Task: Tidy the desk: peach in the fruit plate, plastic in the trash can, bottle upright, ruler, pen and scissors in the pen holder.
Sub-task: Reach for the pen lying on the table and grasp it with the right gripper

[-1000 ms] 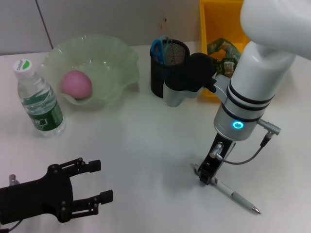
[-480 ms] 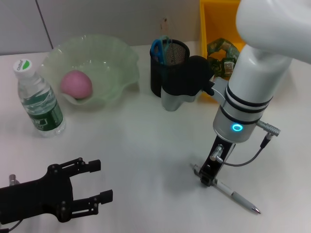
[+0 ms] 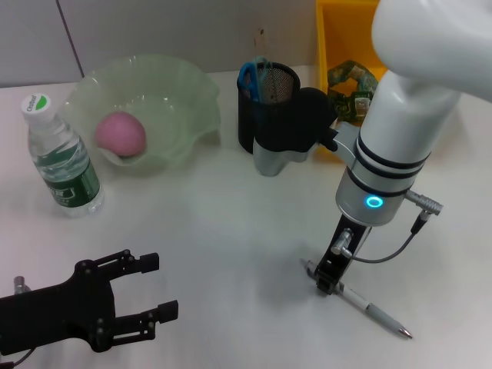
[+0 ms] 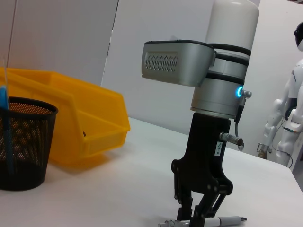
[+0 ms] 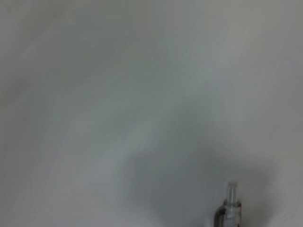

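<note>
A white pen (image 3: 370,309) lies flat on the table at the front right. My right gripper (image 3: 327,282) points straight down with its fingers closed around the pen's rear end; the left wrist view shows this too (image 4: 193,220). The pen's end shows in the right wrist view (image 5: 229,209). A pink peach (image 3: 120,133) sits in the green fruit plate (image 3: 194,98). The water bottle (image 3: 61,165) stands upright at the left. The black mesh pen holder (image 3: 265,111) holds blue-handled scissors (image 3: 249,75). My left gripper (image 3: 160,286) is open and empty at the front left.
A yellow bin (image 3: 338,34) with crumpled plastic (image 3: 352,83) in it stands at the back right, behind my right arm. The bin (image 4: 87,125) and pen holder (image 4: 23,142) also show in the left wrist view. The ruler cannot be made out.
My right gripper has stayed in place over the pen. The pen, the left arm and the other things have not moved.
</note>
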### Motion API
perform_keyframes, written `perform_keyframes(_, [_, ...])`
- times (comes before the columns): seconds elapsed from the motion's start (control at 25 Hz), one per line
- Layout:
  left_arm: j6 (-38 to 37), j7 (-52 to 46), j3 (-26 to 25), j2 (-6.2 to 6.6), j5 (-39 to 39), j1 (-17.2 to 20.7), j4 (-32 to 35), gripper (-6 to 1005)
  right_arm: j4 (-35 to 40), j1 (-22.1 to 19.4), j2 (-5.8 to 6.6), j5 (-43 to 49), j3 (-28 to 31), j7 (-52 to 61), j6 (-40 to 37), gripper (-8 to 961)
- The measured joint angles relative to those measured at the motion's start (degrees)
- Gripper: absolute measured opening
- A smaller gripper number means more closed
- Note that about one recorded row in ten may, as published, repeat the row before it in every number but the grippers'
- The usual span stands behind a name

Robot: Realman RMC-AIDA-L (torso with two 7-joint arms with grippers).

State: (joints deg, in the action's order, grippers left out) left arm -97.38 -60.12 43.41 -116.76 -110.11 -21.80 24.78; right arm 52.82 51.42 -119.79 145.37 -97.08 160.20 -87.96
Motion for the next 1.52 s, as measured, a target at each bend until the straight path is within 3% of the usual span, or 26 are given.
perform_keyframes(0.92, [0.0,-0.09,0.0,0.04,0.06,0.0,0.01,804,0.31,-0.04,-0.01,-0.2,-1.66,-0.13,-0.27,171])
perform_keyframes(1.28, [-0.05,-0.09,0.0,0.11,0.1,0.42,0.29,804,4.02,-1.15,0.4,-0.36,4.17,-1.75,-0.88,143])
perform_keyframes(1.52, [-0.18,-0.09,0.0,0.13,0.14,0.44,0.35,804,4.14,-0.91,0.43,-0.33,4.15,-3.03,-2.31,126])
